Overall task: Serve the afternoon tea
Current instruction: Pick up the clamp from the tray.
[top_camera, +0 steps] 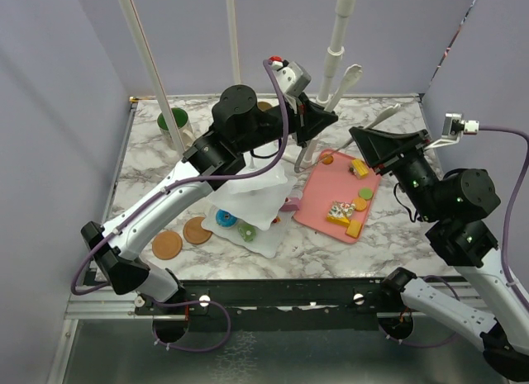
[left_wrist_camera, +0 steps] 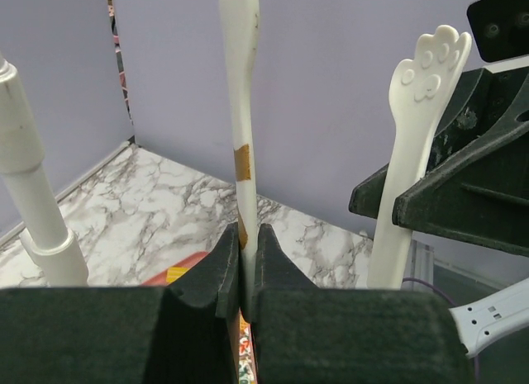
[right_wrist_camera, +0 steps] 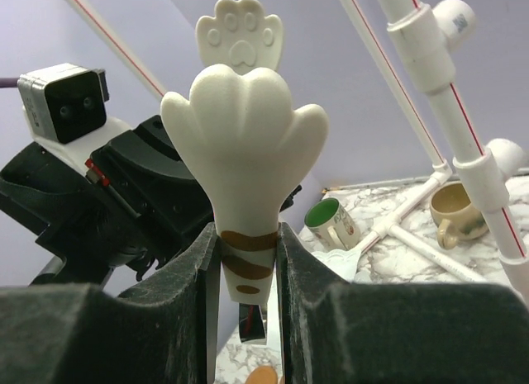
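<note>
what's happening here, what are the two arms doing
Both arms are on one pair of white paw-tipped tongs, held up above the pink tray. The left gripper is shut on one tong arm and the right gripper clamps the other just below its paw. Toy pastries lie on the tray, and the tiered stand holds a few.

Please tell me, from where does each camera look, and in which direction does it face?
Top external: above and behind the bases, looking down at the marble table; both arms show.
Left wrist: on the left gripper, facing the right wall, tilted down; its fingers clamp one blade of the paw tongs.
Right wrist: on the right gripper, facing back-left toward the green-lined mug and tan mug; its fingers pinch a blade below its paw.
Shared: both wrist views show the tongs and the other arm's gripper.
</note>
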Robot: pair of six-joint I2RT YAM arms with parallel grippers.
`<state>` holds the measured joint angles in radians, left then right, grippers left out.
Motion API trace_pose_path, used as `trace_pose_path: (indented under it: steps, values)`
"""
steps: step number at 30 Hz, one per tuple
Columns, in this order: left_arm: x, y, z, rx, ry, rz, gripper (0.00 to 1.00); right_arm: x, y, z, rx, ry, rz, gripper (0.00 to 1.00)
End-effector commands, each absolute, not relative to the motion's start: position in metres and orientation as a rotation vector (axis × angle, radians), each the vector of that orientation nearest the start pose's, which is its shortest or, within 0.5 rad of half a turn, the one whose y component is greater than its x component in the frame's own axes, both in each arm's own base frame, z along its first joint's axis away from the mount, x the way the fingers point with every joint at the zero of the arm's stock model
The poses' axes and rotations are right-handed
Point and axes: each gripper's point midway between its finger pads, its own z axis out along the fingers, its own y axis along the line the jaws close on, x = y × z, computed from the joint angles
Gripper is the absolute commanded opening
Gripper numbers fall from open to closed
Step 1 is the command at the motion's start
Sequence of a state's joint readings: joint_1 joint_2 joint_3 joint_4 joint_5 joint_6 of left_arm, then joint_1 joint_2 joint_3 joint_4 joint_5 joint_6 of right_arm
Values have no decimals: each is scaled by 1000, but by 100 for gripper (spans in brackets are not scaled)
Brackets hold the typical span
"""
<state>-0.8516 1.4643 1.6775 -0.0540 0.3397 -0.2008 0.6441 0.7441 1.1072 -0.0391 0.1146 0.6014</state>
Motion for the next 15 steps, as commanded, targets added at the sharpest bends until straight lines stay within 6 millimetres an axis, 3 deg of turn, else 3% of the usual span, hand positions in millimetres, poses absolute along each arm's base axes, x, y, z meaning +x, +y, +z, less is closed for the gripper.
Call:
trace_pose_path:
  steps: [1, 7, 15]
  values:
    - [192, -362, 576, 790, 1035, -1254, 0, 265, 104, 420, 453, 1422, 634, 1]
    - [189, -357, 590, 762, 1010, -1266, 0, 271, 90, 400, 578, 1451, 570, 1]
    - [186, -356, 595, 753, 1001, -1293, 0, 276, 96, 386, 584, 1473, 579, 1]
